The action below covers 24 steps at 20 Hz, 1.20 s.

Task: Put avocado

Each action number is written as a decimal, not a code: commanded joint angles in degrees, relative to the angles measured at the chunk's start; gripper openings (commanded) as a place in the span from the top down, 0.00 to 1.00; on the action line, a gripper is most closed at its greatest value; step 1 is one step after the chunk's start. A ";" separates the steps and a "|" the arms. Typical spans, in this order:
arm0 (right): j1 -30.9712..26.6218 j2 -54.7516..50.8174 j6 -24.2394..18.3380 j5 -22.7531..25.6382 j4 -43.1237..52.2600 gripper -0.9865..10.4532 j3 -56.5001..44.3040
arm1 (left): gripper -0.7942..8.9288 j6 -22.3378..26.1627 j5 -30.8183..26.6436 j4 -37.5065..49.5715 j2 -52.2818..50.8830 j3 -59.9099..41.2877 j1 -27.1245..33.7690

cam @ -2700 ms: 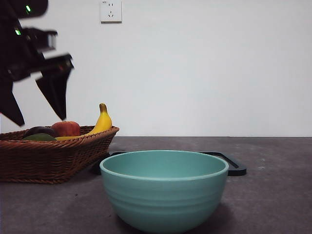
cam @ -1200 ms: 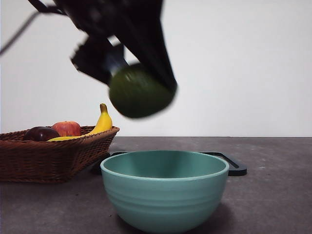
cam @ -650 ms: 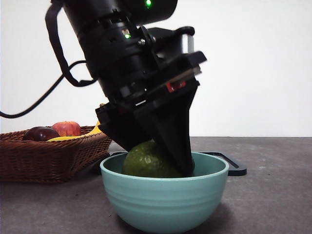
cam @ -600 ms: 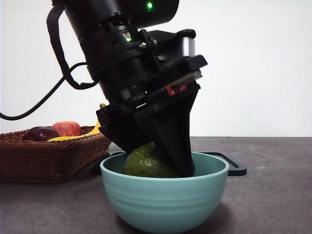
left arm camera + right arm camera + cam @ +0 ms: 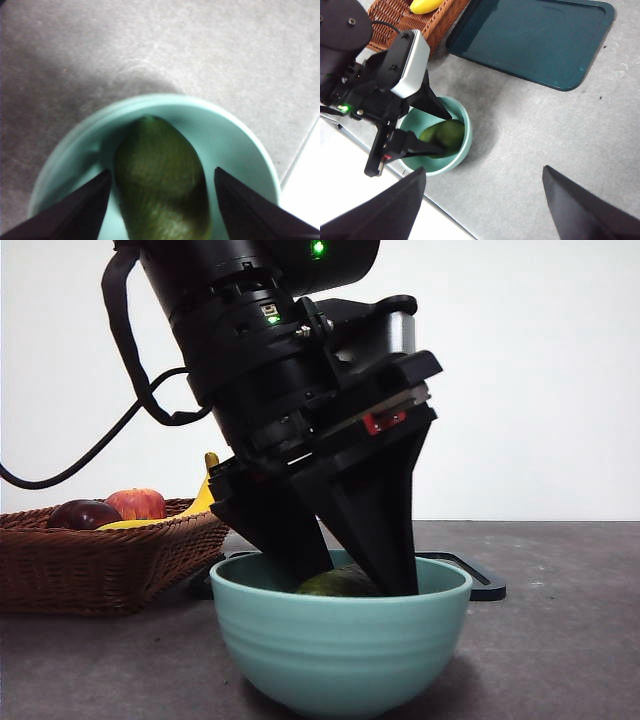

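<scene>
The dark green avocado (image 5: 340,583) lies inside the teal bowl (image 5: 340,655), only its top showing above the rim in the front view. My left gripper (image 5: 355,588) reaches down into the bowl, open, with one jaw on each side of the avocado (image 5: 160,180) and a thin gap at both sides. The bowl's rim (image 5: 235,132) curves around them in the left wrist view. My right gripper (image 5: 483,169) hangs high over the table, open and holding nothing. From there the avocado (image 5: 451,131) and the bowl (image 5: 466,145) show below the left arm.
A wicker basket (image 5: 100,560) stands to the left of the bowl, holding a banana (image 5: 212,490), a red apple (image 5: 137,503) and a dark purple fruit (image 5: 83,513). A dark flat tray (image 5: 535,40) lies behind the bowl. The table's front edge runs close by the bowl.
The left gripper carried the avocado from the basket side over and down into the bowl. Its jaws have spread apart and the avocado has sunk lower in the bowl.
</scene>
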 commanded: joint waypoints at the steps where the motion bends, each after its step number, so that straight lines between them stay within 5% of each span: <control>1: 0.28 0.33 0.42 -0.02 0.33 0.59 0.94 | 0.56 0.94 0.02 0.46 1.20 1.09 -0.87; 14: 0.28 0.35 0.42 0.00 0.33 0.59 0.94 | 0.56 -0.50 -0.02 -7.30 0.33 12.41 1.49; 24: 0.28 1.25 0.44 -0.02 1.36 0.59 0.94 | 0.56 -0.59 0.00 -15.10 -17.68 13.11 18.88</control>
